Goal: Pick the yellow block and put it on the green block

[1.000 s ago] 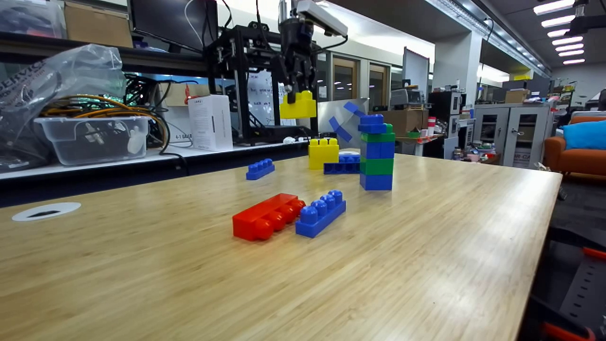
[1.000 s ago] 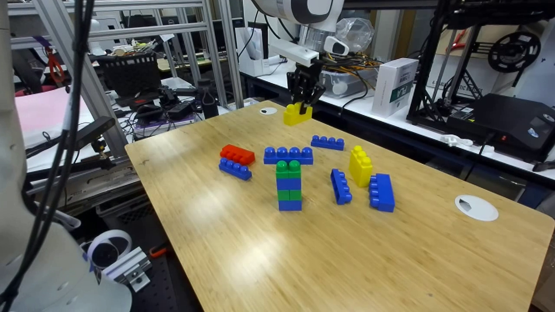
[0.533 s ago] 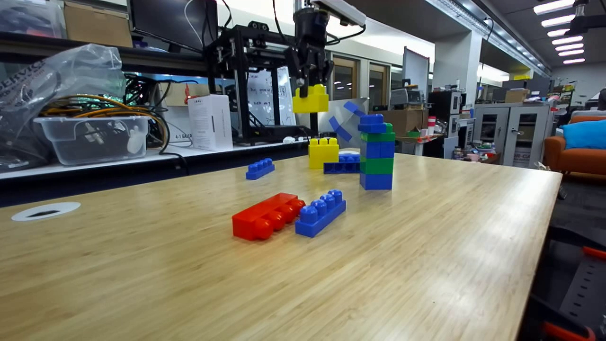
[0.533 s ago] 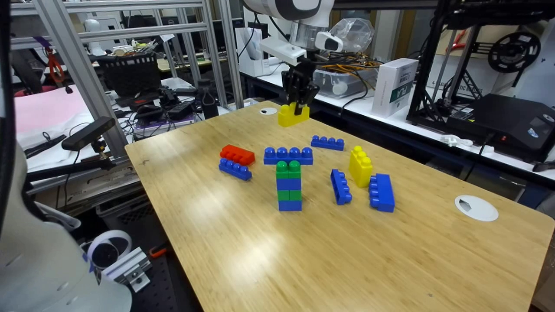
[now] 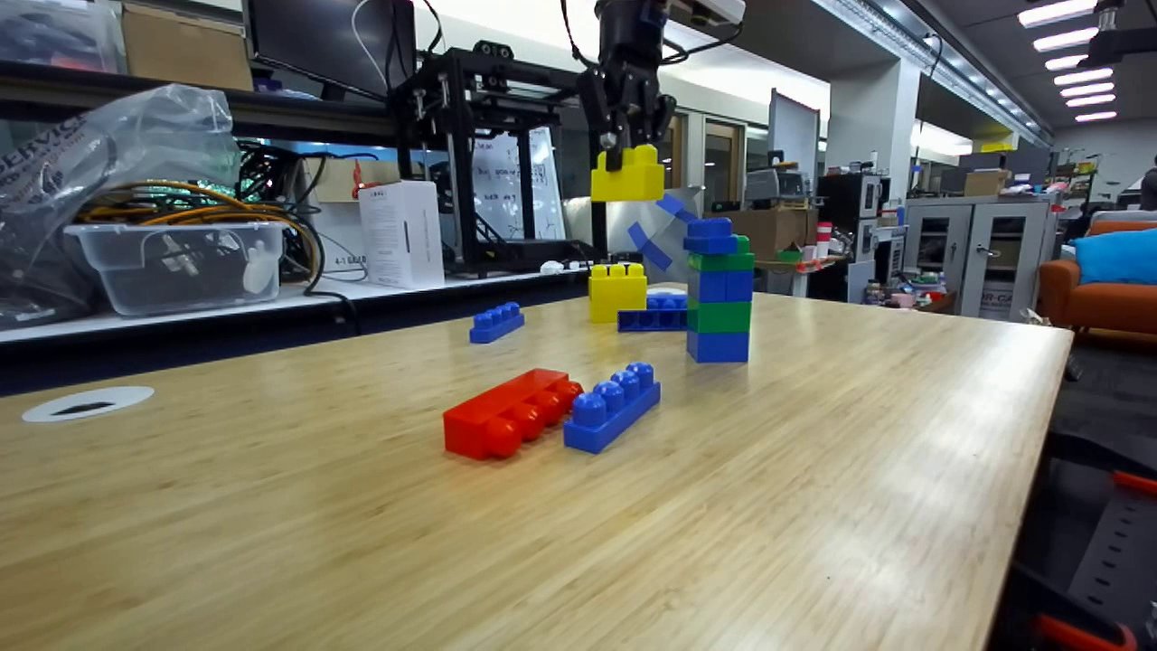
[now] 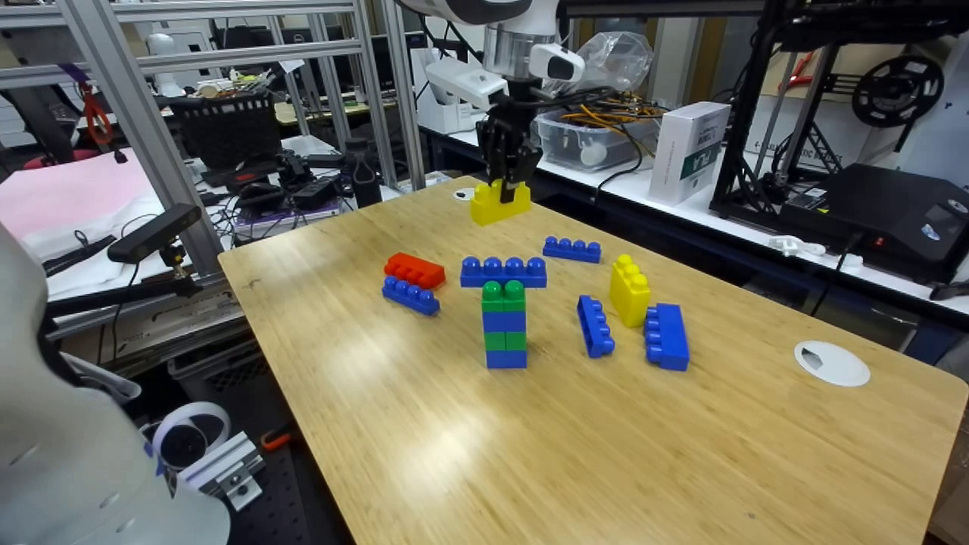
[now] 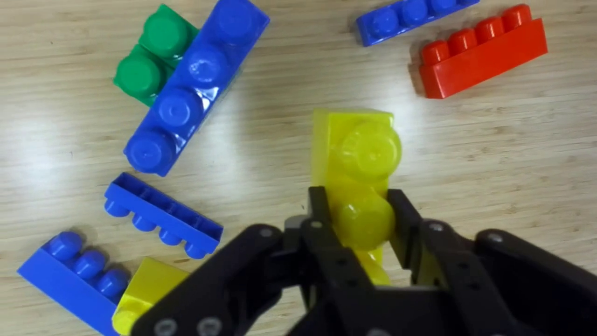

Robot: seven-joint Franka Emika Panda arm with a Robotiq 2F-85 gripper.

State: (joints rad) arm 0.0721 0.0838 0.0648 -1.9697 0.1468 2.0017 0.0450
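The yellow block (image 7: pixel 371 149), low with studs on top, hangs level in the air, and my gripper (image 7: pixel 358 200) is shut on its sides, a black finger (image 7: pixel 319 201) at either flank. In both exterior views the yellow block (image 5: pixel 638 184) is well above the table. Green studs of the green block (image 6: pixel 503 301) top the near side of a small upright tower that has blue and green layers. A long blue brick (image 7: pixel 196 86) lies across the tower's top beside those studs. The held block is beside the tower, apart from it.
A red brick (image 6: pixel 414 270) lies beside a thin blue brick (image 6: pixel 410 295). A chunky yellow brick (image 6: pixel 630 291) stands near a blue brick on its side (image 6: pixel 666 337) and a hollow blue one (image 6: pixel 595 325). Another thin blue brick (image 6: pixel 572 249) lies towards the shelf.
My gripper has carried the yellow block sideways, closer to the tower in an exterior view and slightly higher there. The grip is unchanged, and the bricks on the table have stayed put.
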